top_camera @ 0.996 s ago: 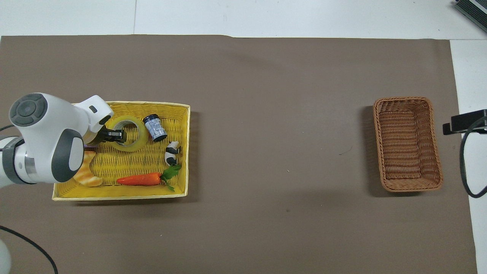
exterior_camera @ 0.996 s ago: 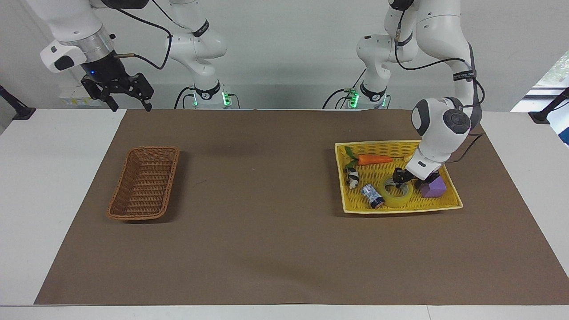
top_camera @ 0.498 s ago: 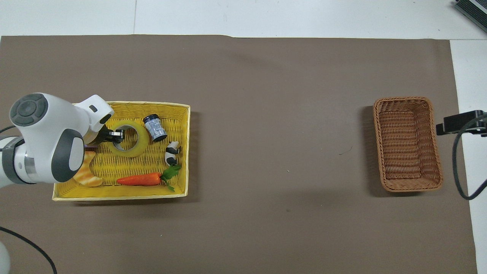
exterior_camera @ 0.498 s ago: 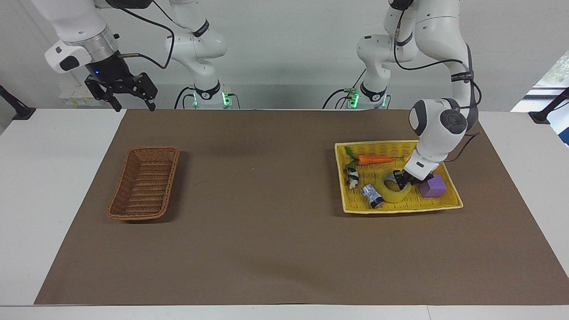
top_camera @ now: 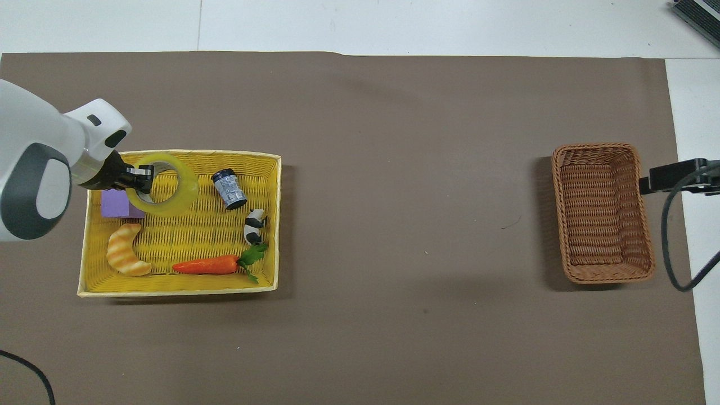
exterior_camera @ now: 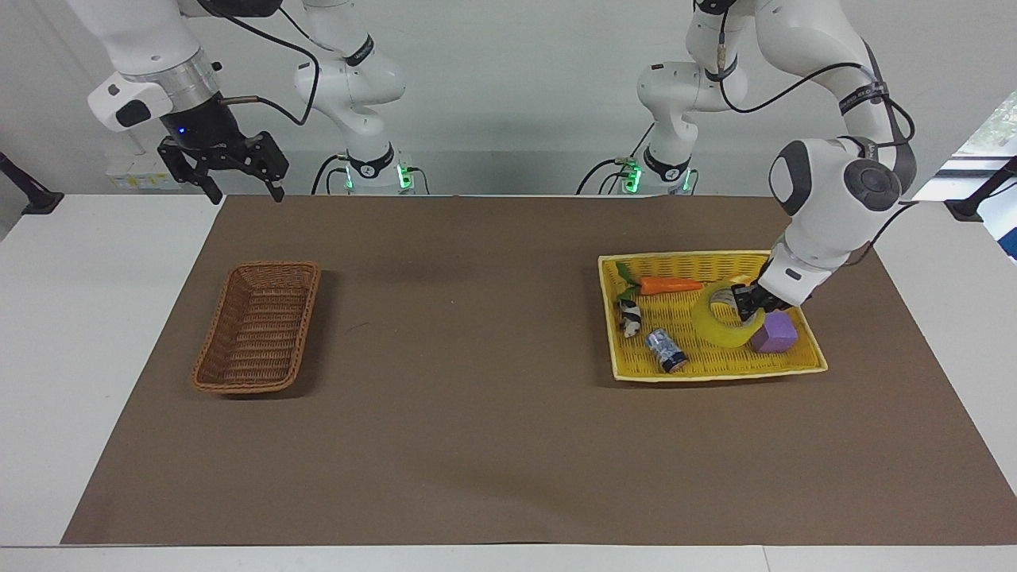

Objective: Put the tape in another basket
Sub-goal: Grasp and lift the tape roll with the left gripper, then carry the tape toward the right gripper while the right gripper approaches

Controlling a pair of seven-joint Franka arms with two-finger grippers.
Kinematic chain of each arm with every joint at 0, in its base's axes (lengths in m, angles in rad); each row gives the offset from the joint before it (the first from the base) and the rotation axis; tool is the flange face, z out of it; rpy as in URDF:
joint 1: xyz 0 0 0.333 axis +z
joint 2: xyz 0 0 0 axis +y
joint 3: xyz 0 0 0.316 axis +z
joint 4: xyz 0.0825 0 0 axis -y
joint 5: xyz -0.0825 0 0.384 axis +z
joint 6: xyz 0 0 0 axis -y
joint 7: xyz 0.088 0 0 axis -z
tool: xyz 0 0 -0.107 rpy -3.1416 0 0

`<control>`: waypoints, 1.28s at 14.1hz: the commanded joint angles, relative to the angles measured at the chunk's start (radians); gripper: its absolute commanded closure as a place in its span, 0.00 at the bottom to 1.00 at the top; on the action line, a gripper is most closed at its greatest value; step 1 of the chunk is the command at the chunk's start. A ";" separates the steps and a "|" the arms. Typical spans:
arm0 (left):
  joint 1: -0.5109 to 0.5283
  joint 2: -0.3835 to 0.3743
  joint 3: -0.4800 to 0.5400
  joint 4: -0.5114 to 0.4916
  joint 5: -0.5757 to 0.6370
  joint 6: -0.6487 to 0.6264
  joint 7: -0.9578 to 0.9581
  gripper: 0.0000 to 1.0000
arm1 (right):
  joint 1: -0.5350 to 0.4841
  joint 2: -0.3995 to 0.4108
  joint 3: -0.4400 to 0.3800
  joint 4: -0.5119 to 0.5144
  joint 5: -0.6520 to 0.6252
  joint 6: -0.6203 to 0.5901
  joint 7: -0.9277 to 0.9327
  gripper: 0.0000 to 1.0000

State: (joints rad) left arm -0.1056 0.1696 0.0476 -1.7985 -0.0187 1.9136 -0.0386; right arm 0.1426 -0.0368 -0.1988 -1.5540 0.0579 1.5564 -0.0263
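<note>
The yellow tape [exterior_camera: 721, 321] [top_camera: 169, 189] hangs tilted in my left gripper [exterior_camera: 744, 306] [top_camera: 142, 179], which is shut on its rim, one finger inside the ring. It is lifted a little above the yellow basket [exterior_camera: 802, 362] [top_camera: 180, 286] at the left arm's end of the table. The brown wicker basket [exterior_camera: 257, 327] [top_camera: 602, 211] stands with nothing in it at the right arm's end. My right gripper [exterior_camera: 241, 176] is open and waits in the air at the mat's edge near that basket; only its edge [top_camera: 675, 176] shows in the overhead view.
In the yellow basket lie a carrot [exterior_camera: 669, 285] [top_camera: 207, 264], a blue-white can [exterior_camera: 664, 349] [top_camera: 229, 189], a small panda figure [exterior_camera: 630, 318] [top_camera: 255, 224], a purple block [exterior_camera: 773, 333] [top_camera: 116, 205] and a croissant [top_camera: 126, 257]. A brown mat [exterior_camera: 477, 413] covers the table.
My left gripper has lifted the tape off the basket floor and carried it toward the purple block's side. The croissant and block have come into view. My right gripper has shifted slightly.
</note>
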 commanded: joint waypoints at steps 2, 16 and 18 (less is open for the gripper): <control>0.018 -0.022 -0.006 0.119 -0.035 -0.134 -0.010 1.00 | 0.040 -0.006 0.021 -0.058 0.034 0.092 -0.026 0.00; -0.284 -0.065 -0.107 0.036 -0.450 0.185 -0.477 1.00 | 0.205 0.075 0.027 -0.178 0.533 0.333 0.089 0.00; -0.327 -0.077 -0.107 0.008 -0.509 0.231 -0.475 1.00 | 0.232 0.086 0.029 -0.187 0.577 0.395 0.126 0.00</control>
State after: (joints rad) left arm -0.3886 0.1419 -0.0769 -1.7264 -0.4676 2.0841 -0.5113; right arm 0.3518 0.0534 -0.1684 -1.7104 0.5791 1.8949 0.0639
